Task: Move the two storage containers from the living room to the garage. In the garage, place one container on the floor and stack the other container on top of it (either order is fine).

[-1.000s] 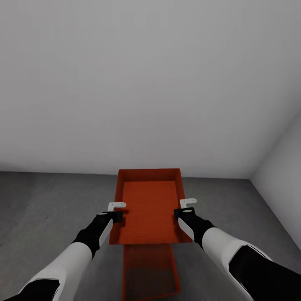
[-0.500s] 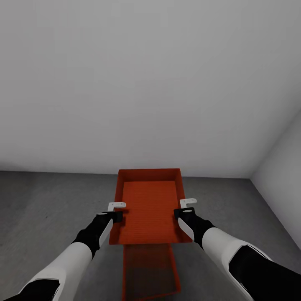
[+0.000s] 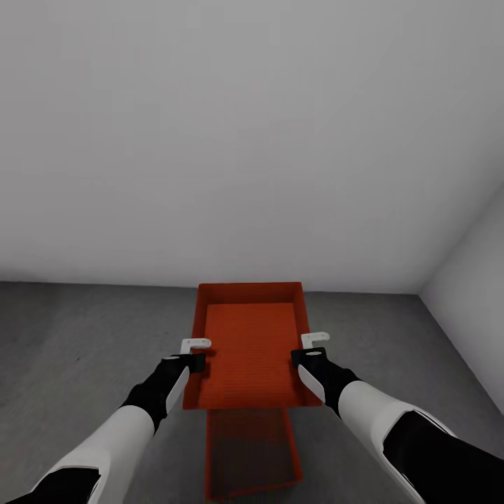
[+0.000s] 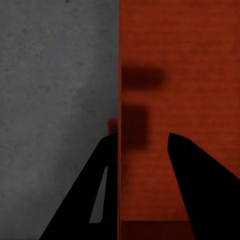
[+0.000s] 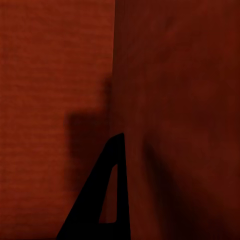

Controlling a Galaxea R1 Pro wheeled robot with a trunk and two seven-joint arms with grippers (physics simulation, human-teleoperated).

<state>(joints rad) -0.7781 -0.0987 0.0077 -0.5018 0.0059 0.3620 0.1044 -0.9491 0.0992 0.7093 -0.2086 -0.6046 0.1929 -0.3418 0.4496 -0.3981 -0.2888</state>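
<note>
I hold one orange-red storage container [image 3: 252,343] level in the air, open side up. My left gripper [image 3: 194,353] is open around its left wall and my right gripper [image 3: 313,348] is on its right wall. The second storage container [image 3: 252,451] lies on the dark grey concrete floor [image 3: 84,350] right beneath the held one, in its shadow, with its near end showing. In the left wrist view the black fingers [image 4: 95,195] straddle the container's wall [image 4: 119,75]. In the right wrist view one black finger [image 5: 102,200] lies against the red wall [image 5: 175,100].
A plain white-grey wall [image 3: 252,140] stands just beyond the containers. A side wall [image 3: 476,308] meets it in a corner at the right. Bare concrete stretches to the left and right of the containers.
The lower container's near end has come into the picture and the floor line has shifted slightly up, so the camera has moved a little. The held container and both grippers keep their places.
</note>
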